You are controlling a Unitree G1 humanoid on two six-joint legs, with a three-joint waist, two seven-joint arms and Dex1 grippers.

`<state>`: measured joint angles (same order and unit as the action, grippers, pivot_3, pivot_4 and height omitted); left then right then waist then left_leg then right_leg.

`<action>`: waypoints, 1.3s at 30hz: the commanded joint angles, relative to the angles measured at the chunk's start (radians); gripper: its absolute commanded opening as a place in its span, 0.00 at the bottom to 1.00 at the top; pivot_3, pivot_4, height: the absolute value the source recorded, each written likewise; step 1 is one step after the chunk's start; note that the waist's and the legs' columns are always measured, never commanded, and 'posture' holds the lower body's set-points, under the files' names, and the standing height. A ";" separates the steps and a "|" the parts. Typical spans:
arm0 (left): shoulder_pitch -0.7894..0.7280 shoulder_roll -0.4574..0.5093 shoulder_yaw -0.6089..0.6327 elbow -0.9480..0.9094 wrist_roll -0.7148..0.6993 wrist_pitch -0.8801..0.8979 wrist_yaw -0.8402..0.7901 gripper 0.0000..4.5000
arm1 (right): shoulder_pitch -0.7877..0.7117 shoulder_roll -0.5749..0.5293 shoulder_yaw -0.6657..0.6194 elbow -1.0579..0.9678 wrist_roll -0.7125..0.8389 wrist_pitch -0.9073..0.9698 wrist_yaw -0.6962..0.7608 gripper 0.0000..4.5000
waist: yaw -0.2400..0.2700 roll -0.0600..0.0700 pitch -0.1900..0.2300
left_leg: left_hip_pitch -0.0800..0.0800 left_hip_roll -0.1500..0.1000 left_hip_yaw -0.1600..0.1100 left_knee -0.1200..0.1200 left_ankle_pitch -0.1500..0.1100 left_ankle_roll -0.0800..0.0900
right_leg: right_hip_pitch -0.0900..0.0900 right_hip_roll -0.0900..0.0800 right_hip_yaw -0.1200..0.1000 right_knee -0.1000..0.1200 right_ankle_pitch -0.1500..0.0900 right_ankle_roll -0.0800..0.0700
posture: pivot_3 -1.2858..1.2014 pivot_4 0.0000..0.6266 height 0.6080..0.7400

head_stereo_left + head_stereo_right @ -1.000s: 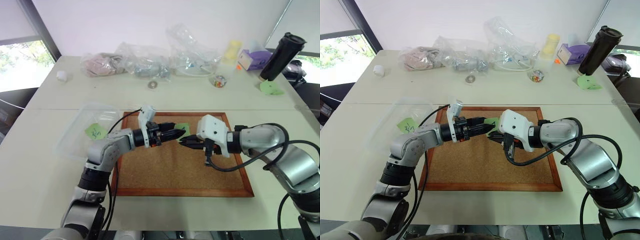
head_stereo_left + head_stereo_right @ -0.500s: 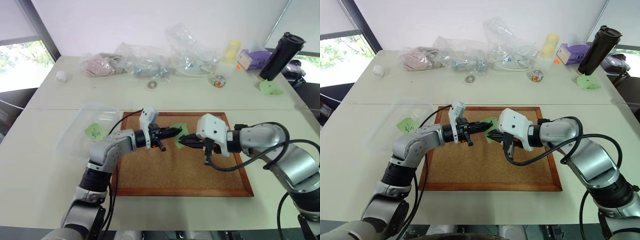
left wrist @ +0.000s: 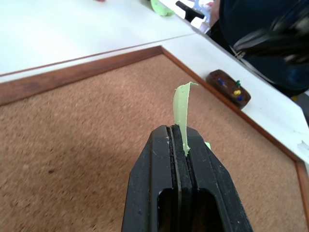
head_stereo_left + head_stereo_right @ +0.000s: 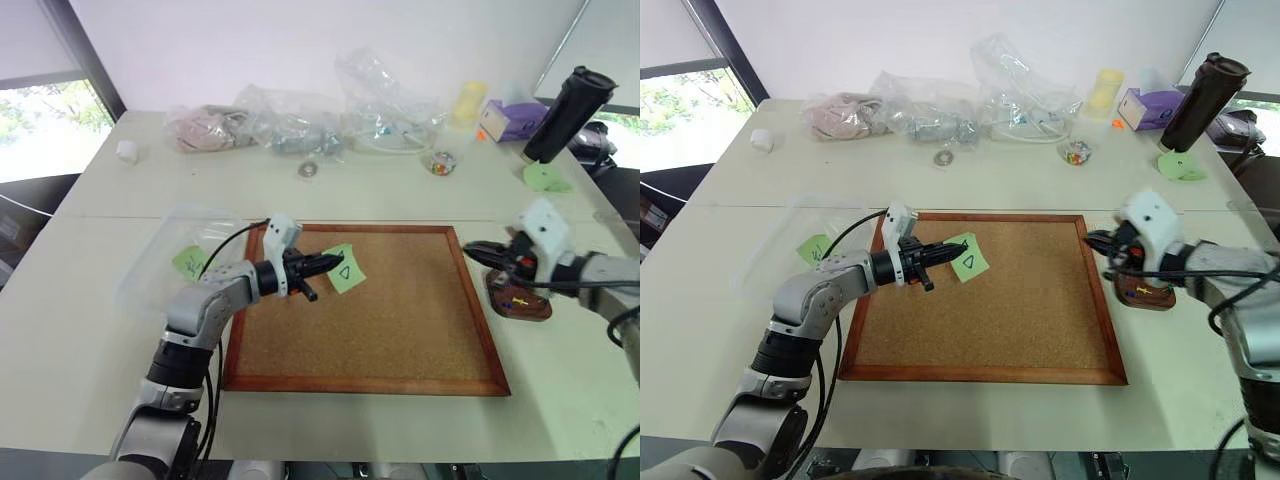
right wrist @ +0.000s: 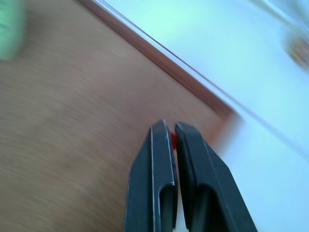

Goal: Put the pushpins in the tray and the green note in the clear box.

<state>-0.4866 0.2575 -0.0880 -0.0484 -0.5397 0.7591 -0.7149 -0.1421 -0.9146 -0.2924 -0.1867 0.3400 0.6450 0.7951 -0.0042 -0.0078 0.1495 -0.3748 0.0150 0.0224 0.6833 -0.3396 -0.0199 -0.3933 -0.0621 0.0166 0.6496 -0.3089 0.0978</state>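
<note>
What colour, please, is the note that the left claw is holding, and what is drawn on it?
Light green note with a black triangle outline, clearest in the left eye view.

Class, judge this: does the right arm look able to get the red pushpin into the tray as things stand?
Probably yes: the right gripper, shut on the red pushpin, hangs beside the tray, with nothing between them.

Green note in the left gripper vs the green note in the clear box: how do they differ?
The held green note is pinched by one edge in the left gripper, lifted over the cork board; the boxed note lies flat in the clear box. The held note bears a black triangle outline; the boxed note carries a scribble. Both are small, light-green squares.
</note>
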 commanded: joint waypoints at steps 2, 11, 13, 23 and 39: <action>-0.016 -0.004 0.035 -0.066 -0.038 0.007 0.012 0.01 | 0.040 0.020 -0.082 0.148 -0.037 -0.099 -0.046 0.00 | -0.005 0.000 0.000 | 0.000 0.000 0.000 0.000 0.000 -0.001 | 0.000 0.000 0.000 0.000 0.000 0.000 | 0.52 0.24 1.00; 0.006 0.017 0.012 -0.086 -0.026 -0.002 -0.002 0.01 | 0.048 0.089 -0.088 0.253 -0.039 -0.129 -0.112 0.00 | -0.008 0.003 0.000 | 0.002 0.001 0.001 0.000 0.001 -0.002 | 0.000 0.003 0.002 0.001 0.000 0.001 | 0.52 0.24 1.00; 0.019 0.031 -0.004 -0.094 -0.014 -0.012 -0.016 0.00 | 0.049 0.093 -0.093 0.247 -0.031 -0.123 -0.117 0.07 | -0.007 0.003 0.000 | 0.001 0.000 0.001 0.000 0.001 -0.003 | 0.000 0.002 0.002 0.001 0.001 0.001 | 0.52 0.24 1.00; 0.041 0.067 -0.036 -0.103 0.005 -0.039 -0.054 0.00 | 0.074 0.079 -0.136 0.104 0.032 -0.035 -0.114 0.99 | -0.006 0.003 0.000 | 0.001 0.000 0.001 0.000 0.002 -0.003 | 0.000 0.002 0.002 0.001 0.001 0.001 | 0.52 0.24 1.00; 0.004 0.087 -0.005 -0.118 -0.015 -0.032 -0.052 0.00 | -0.013 0.053 -0.204 -0.160 0.331 0.200 -0.024 0.99 | -0.008 0.003 0.000 | 0.001 0.001 0.000 0.000 -0.001 0.002 | 0.000 0.003 0.002 0.001 0.001 0.001 | 0.52 0.24 1.00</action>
<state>-0.4644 0.3373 -0.1250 -0.1206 -0.5358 0.7320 -0.7633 -0.1407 -0.8333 -0.5077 -0.2762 0.6194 0.8336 0.7333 -0.0121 -0.0050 0.1492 -0.3735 0.0157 0.0222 0.6832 -0.3406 -0.0180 -0.3930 -0.0593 0.0184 0.6507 -0.3084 0.0988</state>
